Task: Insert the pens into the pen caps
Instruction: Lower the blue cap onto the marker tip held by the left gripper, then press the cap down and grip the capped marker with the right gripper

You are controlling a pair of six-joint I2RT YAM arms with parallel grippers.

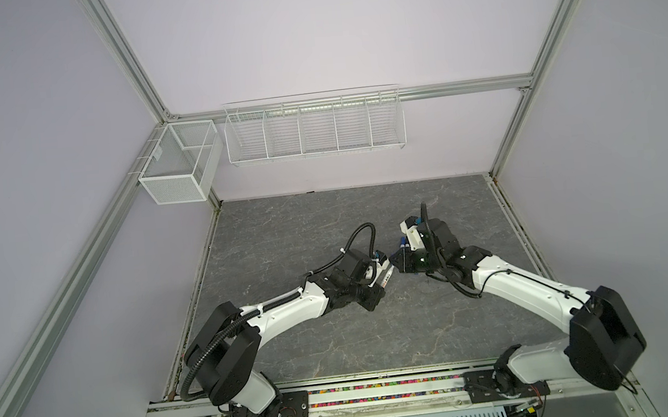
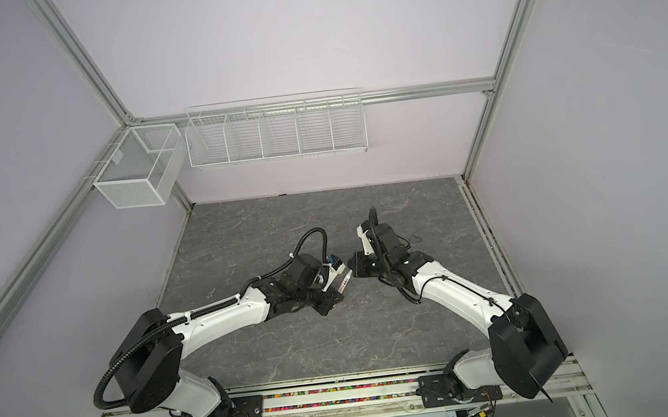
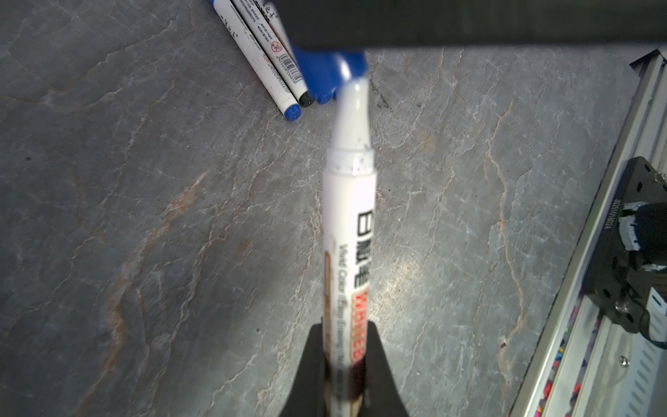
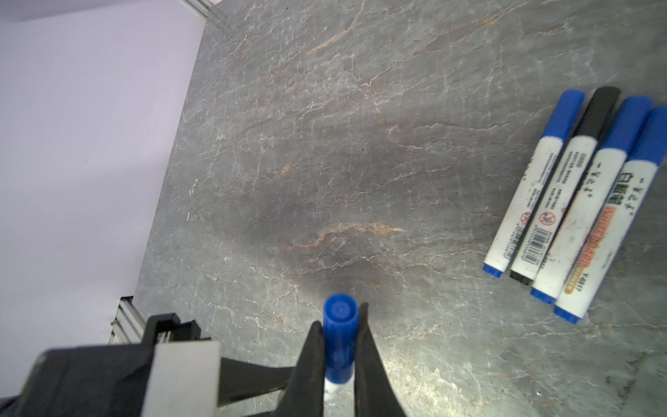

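My left gripper (image 3: pixel 344 330) is shut on the printed barrel of a white pen (image 3: pixel 348 224). The pen's narrow tip sits in the mouth of a blue pen cap (image 3: pixel 335 72). My right gripper (image 4: pixel 339 317) is shut on that blue cap (image 4: pixel 339 335), and a bit of the white pen (image 4: pixel 332 391) shows below it. In both top views the two grippers (image 1: pixel 387 263) (image 1: pixel 397 255) meet nose to nose above the middle of the table. Several capped pens (image 4: pixel 577 202) lie side by side on the table, one of them with a black cap (image 4: pixel 597 115).
The grey stone-patterned table (image 1: pixel 337 343) is walled on three sides. A white wire rack (image 1: pixel 314 126) hangs on the back wall and a mesh box (image 1: pixel 177 162) on the left wall. An aluminium rail (image 1: pixel 383 392) with the arm bases runs along the front edge.
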